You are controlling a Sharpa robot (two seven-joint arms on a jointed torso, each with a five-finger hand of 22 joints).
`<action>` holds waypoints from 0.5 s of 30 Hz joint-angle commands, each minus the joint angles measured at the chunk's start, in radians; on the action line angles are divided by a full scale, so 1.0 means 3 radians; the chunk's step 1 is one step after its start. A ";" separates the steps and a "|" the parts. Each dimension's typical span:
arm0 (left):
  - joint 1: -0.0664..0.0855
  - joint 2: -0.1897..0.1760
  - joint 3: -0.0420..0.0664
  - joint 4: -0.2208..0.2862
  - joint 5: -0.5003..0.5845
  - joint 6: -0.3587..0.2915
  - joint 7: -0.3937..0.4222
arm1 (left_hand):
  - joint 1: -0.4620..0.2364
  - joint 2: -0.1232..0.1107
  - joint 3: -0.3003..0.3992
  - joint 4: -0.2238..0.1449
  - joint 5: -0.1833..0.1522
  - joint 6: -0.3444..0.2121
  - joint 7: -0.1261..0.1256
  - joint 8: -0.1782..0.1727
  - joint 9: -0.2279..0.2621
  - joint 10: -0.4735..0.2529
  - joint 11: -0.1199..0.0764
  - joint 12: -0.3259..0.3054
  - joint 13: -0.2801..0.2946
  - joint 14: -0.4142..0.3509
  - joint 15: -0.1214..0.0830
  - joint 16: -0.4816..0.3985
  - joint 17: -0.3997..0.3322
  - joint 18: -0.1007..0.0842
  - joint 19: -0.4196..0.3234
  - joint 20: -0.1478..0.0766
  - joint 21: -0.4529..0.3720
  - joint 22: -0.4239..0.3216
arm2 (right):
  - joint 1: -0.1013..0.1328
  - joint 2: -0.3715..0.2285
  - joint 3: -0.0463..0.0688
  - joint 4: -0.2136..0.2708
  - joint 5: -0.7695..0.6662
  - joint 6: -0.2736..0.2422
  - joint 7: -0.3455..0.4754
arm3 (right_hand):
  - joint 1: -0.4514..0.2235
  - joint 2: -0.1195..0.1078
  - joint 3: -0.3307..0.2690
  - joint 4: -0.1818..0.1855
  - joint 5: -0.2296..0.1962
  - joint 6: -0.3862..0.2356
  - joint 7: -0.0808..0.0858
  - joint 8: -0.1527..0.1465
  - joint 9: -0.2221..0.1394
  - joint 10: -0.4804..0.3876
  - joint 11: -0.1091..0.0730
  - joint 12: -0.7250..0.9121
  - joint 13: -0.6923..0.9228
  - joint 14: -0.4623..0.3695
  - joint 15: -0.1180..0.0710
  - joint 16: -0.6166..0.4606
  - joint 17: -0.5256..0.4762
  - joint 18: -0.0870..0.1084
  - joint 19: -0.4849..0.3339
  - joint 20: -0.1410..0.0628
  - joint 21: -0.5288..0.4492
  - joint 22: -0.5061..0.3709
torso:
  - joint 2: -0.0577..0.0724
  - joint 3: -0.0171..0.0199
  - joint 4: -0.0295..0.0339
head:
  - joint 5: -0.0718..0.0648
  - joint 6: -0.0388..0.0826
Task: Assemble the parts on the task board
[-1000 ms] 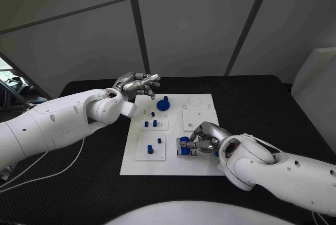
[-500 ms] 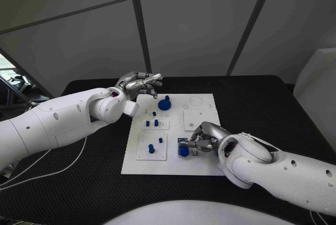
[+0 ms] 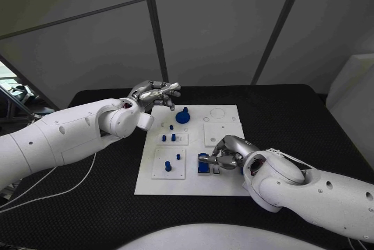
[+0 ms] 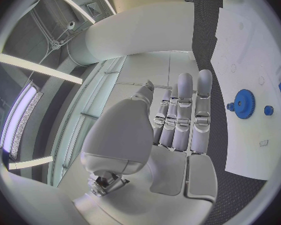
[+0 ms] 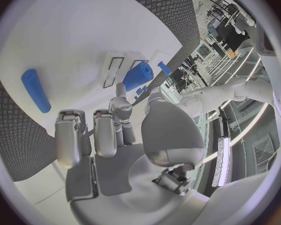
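**Peg could jam at the socket**

At lower centre of the head frame, on the task board [image 3: 222, 186], the right robot hand [image 3: 224, 157] pinched a blue peg [image 3: 203, 163] at its white holder. A tilted entry risked jamming or slipping. At upper left, the left robot hand [image 3: 154, 93] hovered empty, fingers loosely spread.

White task board [image 3: 222, 180] on black table [image 3: 304, 126], right robot hand [image 3: 222, 157] pinching blue part [image 3: 203, 164], left robot hand [image 3: 154, 93] raised

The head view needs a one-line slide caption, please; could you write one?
Right hand holds a blue part on the board; left hand hovers open beyond it.
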 commanded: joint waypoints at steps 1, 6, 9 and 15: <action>0.0006 -0.0002 0.0003 0.0004 0.0014 0.0016 0.0005 | 0.0007 0.0032 -0.0009 0.0004 0.0006 -0.0029 0.0000 0.0018 -0.0001 -0.0032 0.0002 0.0021 0.0004 -0.0012 0.0022 -0.0012 -0.0005 0.0137 0.0013 0.0012 -0.0017 -0.0003 | 0.0005 -0.0028 0.0002 0.0050 -0.0121 -0.0106 0.0091 | 0.0224 0.0012 0.0026 -0.0030 0.0092 -0.0005 -0.0011 0.0030 0.0027 0.0045 -0.0016 0.0047 0.0060 0.0197 -0.0027 0.0006 0.0028 -0.0055 0.0211 -0.0028 0.0017 0.0744 | 0.0000 0.0000 -0.0002 | 0.0001 0.0018; 0.0006 -0.0003 0.0003 0.0006 0.0014 0.0019 0.0000 | 0.0007 0.0032 -0.0009 0.0004 0.0006 -0.0029 0.0000 0.0018 -0.0001 -0.0032 0.0002 0.0021 0.0004 -0.0012 0.0022 -0.0012 -0.0005 0.0137 0.0013 0.0012 -0.0017 -0.0003 | 0.0005 -0.0072 0.0002 0.0112 -0.0138 -0.0093 0.0138 | 0.0493 0.0016 0.0024 -0.0098 0.0126 0.0003 -0.0019 0.0049 0.0063 0.0088 -0.0025 0.0123 0.0156 0.0202 -0.0035 0.0022 0.0061 -0.0061 0.0228 -0.0035 0.0033 0.0761 | -0.0002 -0.0001 -0.0001 | -0.0001 0.0016; 0.0006 -0.0002 0.0003 0.0001 0.0014 0.0018 -0.0002 | 0.0007 0.0032 -0.0009 0.0004 0.0006 -0.0029 0.0000 0.0018 -0.0001 -0.0032 0.0002 0.0021 0.0004 -0.0012 0.0022 -0.0012 -0.0005 0.0137 0.0013 0.0012 -0.0017 -0.0003 | 0.0004 -0.0084 0.0002 0.0128 -0.0179 -0.0067 0.0138 | 0.0512 0.0015 0.0021 -0.0103 0.0127 0.0005 -0.0020 0.0052 0.0068 0.0095 -0.0026 0.0137 0.0172 0.0204 -0.0035 0.0025 0.0069 -0.0062 0.0231 -0.0036 0.0036 0.0765 | 0.0001 -0.0002 -0.0002 | -0.0001 0.0019; 0.0005 0.0004 0.0003 -0.0009 0.0014 0.0016 -0.0004 | 0.0007 0.0032 -0.0009 0.0004 0.0006 -0.0029 0.0000 0.0018 -0.0001 -0.0032 0.0002 0.0021 0.0004 -0.0012 0.0022 -0.0012 -0.0005 0.0137 0.0013 0.0012 -0.0017 -0.0003 | 0.0004 -0.0082 0.0002 0.0134 -0.0233 0.0042 0.0131 | 0.0554 0.0010 0.0010 -0.0115 0.0131 0.0016 -0.0025 0.0062 0.0079 0.0111 -0.0029 0.0169 0.0206 0.0205 -0.0038 0.0029 0.0077 -0.0062 0.0232 -0.0037 0.0038 0.0767 | -0.0001 -0.0003 0.0004 | -0.0004 0.0016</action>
